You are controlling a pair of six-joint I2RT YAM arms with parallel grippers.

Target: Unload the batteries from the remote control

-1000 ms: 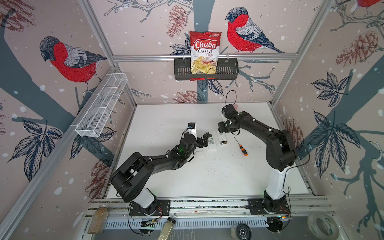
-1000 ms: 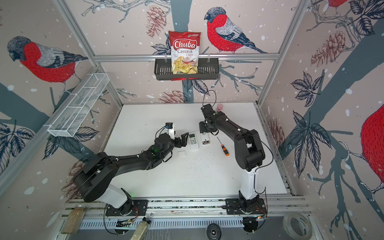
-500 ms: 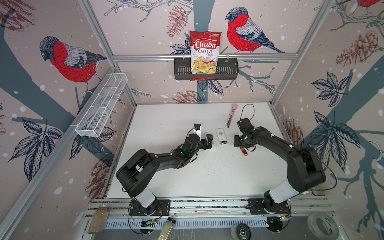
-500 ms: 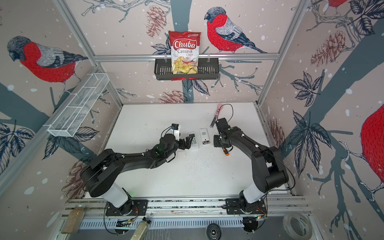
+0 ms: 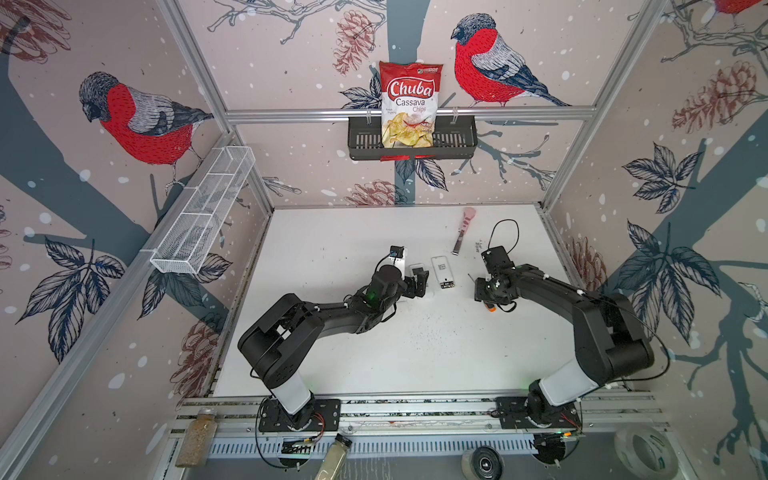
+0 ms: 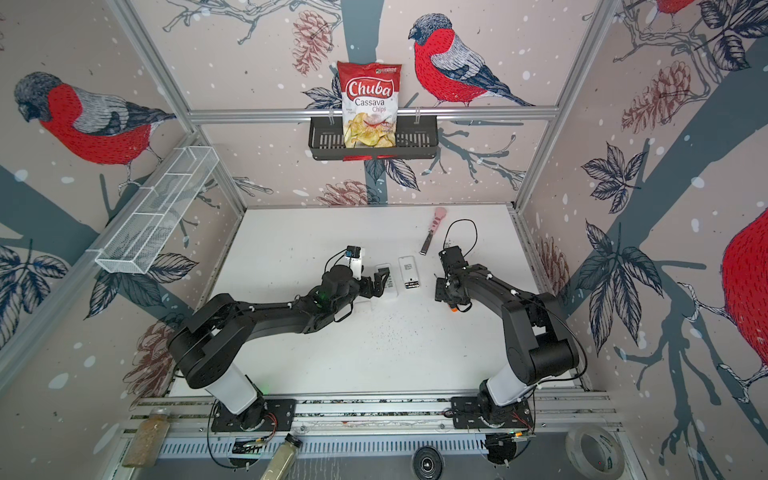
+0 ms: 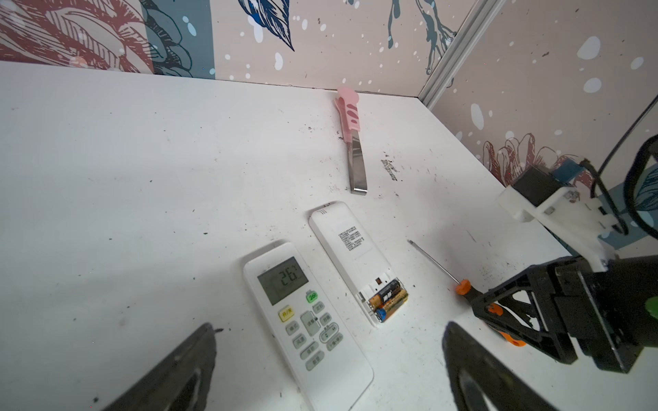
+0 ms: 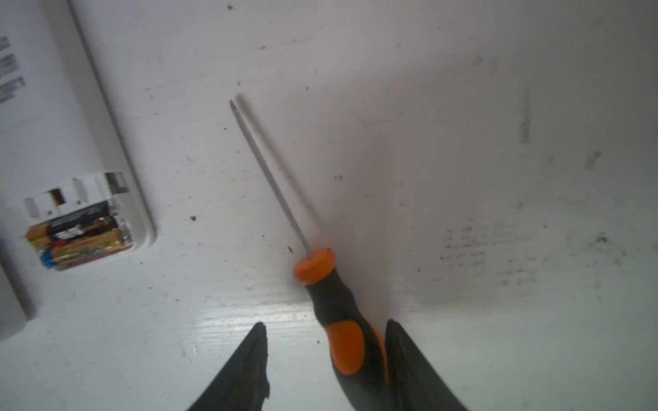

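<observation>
Right gripper (image 8: 325, 323), jaws parted, straddles the screwdriver (image 8: 331, 295), probably to pry batteries (image 7: 388, 299) from the remote (image 7: 350, 245); left gripper (image 7: 330, 326) gapes wide.

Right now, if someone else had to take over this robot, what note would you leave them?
The left gripper is open wide over the face-up remote, holding nothing.
The right gripper is open, jaws straddling the handle of the screwdriver, which lies on the table; not yet clamped.
The batteries both sit in the uncovered compartment of the face-down remote, beside the face-up one.
Done: compartment exposed.
Left: get both batteries out.
</observation>
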